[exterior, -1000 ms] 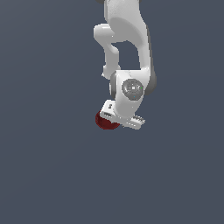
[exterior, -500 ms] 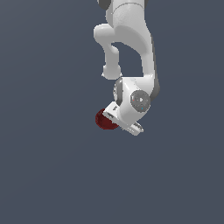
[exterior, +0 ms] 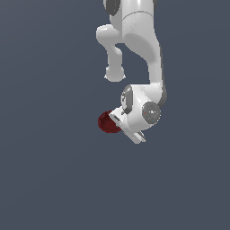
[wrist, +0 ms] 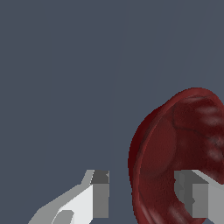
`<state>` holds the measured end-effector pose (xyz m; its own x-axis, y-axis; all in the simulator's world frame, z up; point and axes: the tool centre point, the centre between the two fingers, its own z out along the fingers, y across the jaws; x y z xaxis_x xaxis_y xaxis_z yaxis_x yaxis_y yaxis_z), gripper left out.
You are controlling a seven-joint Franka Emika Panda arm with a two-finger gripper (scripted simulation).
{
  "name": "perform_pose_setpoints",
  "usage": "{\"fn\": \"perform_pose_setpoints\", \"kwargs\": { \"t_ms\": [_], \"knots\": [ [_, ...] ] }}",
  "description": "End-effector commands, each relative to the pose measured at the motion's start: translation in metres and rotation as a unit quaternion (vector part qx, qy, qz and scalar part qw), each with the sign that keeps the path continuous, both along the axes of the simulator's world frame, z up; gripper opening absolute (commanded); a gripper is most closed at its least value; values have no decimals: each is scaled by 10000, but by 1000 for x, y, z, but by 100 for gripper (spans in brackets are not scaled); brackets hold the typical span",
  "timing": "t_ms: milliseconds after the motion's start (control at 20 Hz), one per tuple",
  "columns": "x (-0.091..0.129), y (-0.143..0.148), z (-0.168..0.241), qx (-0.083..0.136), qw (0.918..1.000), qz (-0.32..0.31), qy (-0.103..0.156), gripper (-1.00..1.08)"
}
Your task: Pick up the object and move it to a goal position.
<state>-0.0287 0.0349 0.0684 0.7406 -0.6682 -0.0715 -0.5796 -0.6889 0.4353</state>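
The object (exterior: 106,122) is a small, glossy, dark red bowl, and it shows at the white hand's side on the exterior view's left, half covered by the hand. In the wrist view the bowl (wrist: 175,144) stands upright with its hollow facing the camera. My gripper (wrist: 146,194) straddles the bowl's rim. One finger (wrist: 194,197) sits inside the hollow and the other finger (wrist: 99,192) stands outside the wall with a gap to it. The gripper (exterior: 117,122) is open and the hand is tilted towards the bowl.
A plain dark grey-blue background fills both views. The white arm (exterior: 139,49) comes down from the top of the exterior view, with its base and shoulder standing beside it.
The wrist has turned and tilted over the last second, bringing the hand at an angle against the bowl. The bowl has stayed in the same spot.
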Motion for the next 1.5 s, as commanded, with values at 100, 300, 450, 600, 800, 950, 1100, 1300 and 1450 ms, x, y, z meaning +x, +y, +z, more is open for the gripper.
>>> {"fn": "perform_pose_setpoints", "kwargs": {
  "t_ms": [100, 300, 450, 600, 800, 950, 1100, 1300, 1450],
  "knots": [
    [-1, 0, -4, -258, 9994, -251, 7, 28],
    [-2, 0, -6, -397, 9985, -379, 7, 28],
    [-2, 0, -6, -450, 9981, -427, 5, 28],
    [-2, 0, -6, -444, 9981, -420, 7, 28],
    [-4, -2, -11, -446, 9981, -422, 7, 28],
    [-9, -6, -21, -453, 9980, -430, 6, 28],
    [-12, -9, -29, -456, 9980, -433, 6, 28],
    [-14, -10, -32, -458, 9980, -436, 6, -100],
    [-14, -10, -32, -458, 9980, -436, 6, -100]
  ]
}}
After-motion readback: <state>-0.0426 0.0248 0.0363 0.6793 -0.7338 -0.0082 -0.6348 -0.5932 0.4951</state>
